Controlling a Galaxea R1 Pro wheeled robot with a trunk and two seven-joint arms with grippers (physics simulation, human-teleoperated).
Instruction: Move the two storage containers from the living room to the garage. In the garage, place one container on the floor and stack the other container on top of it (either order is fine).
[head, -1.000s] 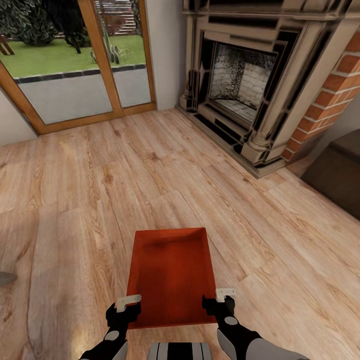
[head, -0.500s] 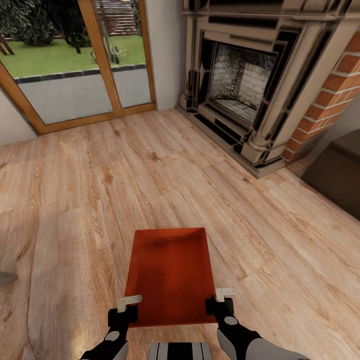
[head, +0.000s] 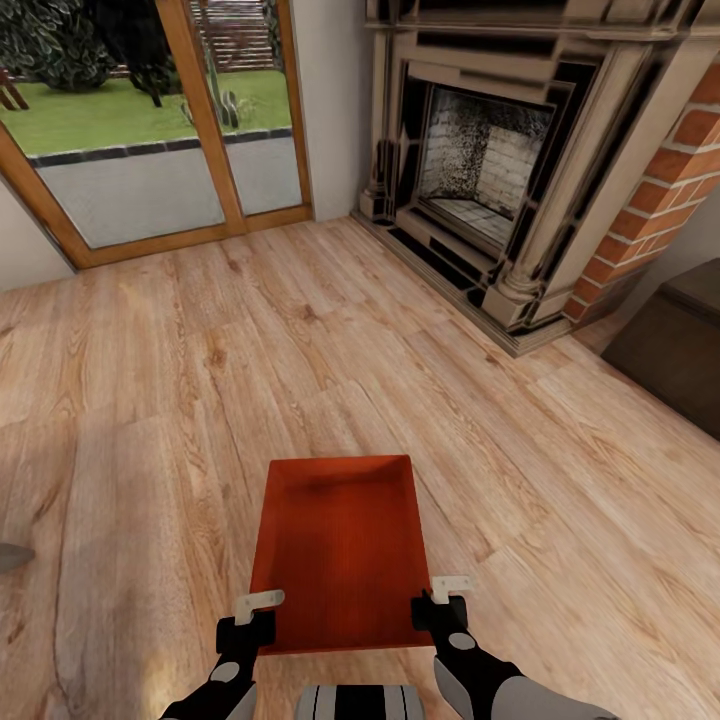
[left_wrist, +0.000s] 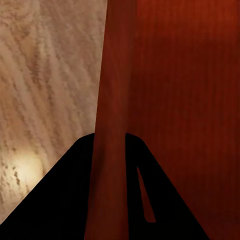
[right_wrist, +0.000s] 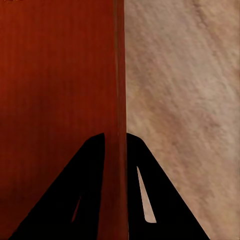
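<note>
In living room, on light wood plank floor (head: 150, 420): one orange-red storage container (head: 340, 545) just ahead of robot, open top up, long axis pointing away. Left gripper (head: 258, 612) clamped on container's left wall near close corner; right gripper (head: 440, 595) clamped on right wall, opp. side. Wrist cams: wall (left_wrist: 112, 100) betw. fingers each side. Brick fireplace (head: 480, 180) ahead-right, glass doors (head: 150, 130) ahead-left, both well apart from bin.
</note>
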